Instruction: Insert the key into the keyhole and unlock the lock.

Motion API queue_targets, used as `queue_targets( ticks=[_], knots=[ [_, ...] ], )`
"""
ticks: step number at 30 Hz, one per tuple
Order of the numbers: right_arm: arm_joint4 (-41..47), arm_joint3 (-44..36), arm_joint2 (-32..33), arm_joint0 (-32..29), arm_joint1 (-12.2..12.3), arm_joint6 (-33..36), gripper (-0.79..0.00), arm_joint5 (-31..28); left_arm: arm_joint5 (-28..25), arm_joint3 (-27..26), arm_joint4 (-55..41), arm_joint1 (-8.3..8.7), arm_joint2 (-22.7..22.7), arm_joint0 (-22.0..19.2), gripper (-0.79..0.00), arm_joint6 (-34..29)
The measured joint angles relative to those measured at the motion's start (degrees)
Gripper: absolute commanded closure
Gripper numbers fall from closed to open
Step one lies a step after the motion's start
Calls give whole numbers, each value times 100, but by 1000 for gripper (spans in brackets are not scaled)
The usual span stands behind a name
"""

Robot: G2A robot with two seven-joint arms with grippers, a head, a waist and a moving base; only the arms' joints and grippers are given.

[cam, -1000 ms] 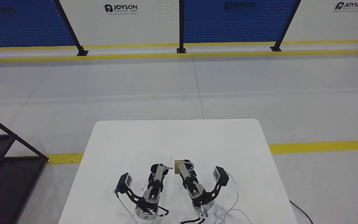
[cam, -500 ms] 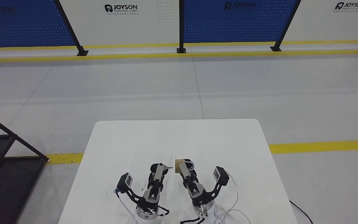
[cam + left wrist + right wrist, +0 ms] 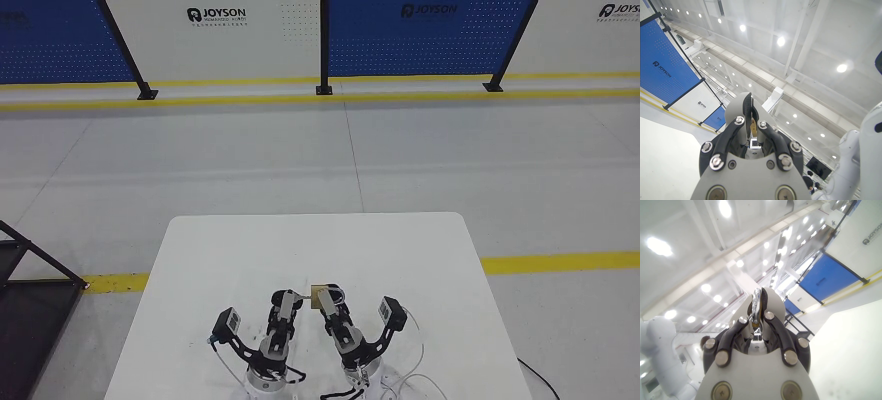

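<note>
Top view, left gripper [image 3: 292, 297] pinching key [image 3: 753, 127]; lock [image 3: 320, 297] adjacent

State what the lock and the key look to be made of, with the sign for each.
On the lock, the loop looks like polished steel, mirror-bright; the body looks like brass, dull yellow. The key is probably brass too, matte tan, though little shows between the fingers.

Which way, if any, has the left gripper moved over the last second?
Yes, slightly: against the table, the left gripper has edged sideways toward the lock.
</note>
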Motion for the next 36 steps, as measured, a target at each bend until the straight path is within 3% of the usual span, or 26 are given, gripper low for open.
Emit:
queue_targets(
  ticks=[17, 19, 20, 21, 31, 36],
  knots=[
    [-51, 43, 17, -21, -64, 63, 0, 25, 63, 107, 189, -137, 42, -48, 0, 64],
    [-59, 43, 29, -27, -68, 58, 0, 11, 94, 114, 233, -151, 39, -49, -271, 95],
    [-66, 42, 37, -32, -68, 53, 0, 2, 103, 117, 245, -156, 36, -49, -354, 102],
    [-73, 39, 48, -41, -69, 47, 0, -9, 107, 120, 255, -161, 29, -48, -376, 106],
    [-96, 4, 120, -96, -74, 73, 0, -74, 50, 98, 273, -193, -43, -15, -289, 50],
    [-149, -31, 238, -123, -46, 164, 0, -172, -97, 45, 295, -174, -211, 30, -286, -97]
  ],
)
